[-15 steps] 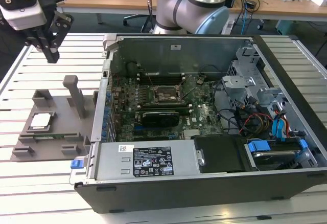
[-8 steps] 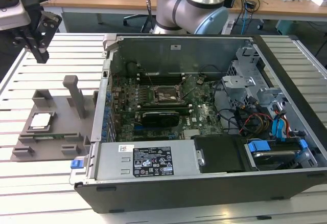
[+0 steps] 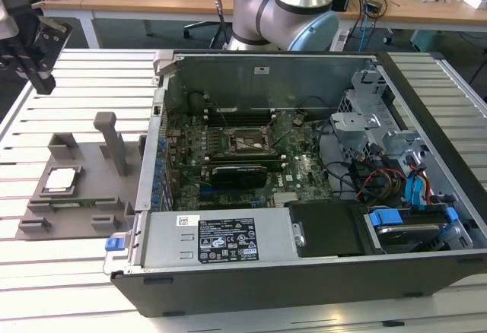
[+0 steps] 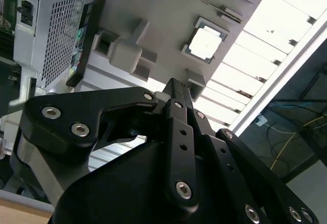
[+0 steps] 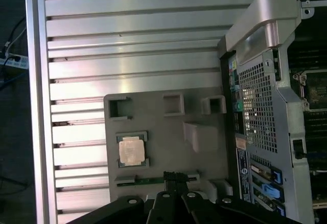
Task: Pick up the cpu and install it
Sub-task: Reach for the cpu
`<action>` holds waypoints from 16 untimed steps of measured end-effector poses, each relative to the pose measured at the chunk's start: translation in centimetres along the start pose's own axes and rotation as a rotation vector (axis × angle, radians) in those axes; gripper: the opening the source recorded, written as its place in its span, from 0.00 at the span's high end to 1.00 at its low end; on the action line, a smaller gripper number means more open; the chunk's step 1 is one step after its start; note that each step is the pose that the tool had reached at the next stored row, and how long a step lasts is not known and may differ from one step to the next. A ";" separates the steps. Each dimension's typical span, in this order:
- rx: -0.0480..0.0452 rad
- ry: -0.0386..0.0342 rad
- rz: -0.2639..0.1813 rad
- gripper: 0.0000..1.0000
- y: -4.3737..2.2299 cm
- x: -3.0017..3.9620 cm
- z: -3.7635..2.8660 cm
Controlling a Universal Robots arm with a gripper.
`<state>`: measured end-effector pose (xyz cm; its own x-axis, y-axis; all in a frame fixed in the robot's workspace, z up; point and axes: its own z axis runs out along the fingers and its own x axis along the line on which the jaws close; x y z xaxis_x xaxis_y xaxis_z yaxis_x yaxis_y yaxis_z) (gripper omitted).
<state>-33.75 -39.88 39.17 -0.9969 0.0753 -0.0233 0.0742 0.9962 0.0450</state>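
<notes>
Clenched tight and empty at the gripper [image 3: 44, 80], nothing between the jaws; hanging above the slatted table [image 3: 84, 74], well apart from everything on it. Ahead of it in both wrist views, a grey holder plate [image 5: 204, 111], and seated in a square recess of that plate, flat and metal side up, the cpu [image 5: 132, 150]. In the exterior view, plate and chip at the left of the open computer case [image 3: 304, 276], just beside its wall. Not yet lifted, and well apart from the socket [image 3: 245, 141] on the board inside the case. Likely light, rigid and smooth-topped, so prone to slip under a careless pinch; probably delicate on the underside and at the corners. Best taken by two opposite edges, squarely, with modest force, and kept level. Hard to tell from here how much edge stands proud of the recess.
</notes>
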 end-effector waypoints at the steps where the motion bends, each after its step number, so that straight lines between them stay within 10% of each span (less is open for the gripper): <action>1: 0.0000 0.0000 0.000 0.89 -0.02 0.21 0.00; 16: 0.0000 0.0000 0.000 0.89 -0.31 4.14 -0.03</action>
<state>-37.90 -39.88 39.09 -0.9969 0.0753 -0.0233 0.0742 0.9962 0.0450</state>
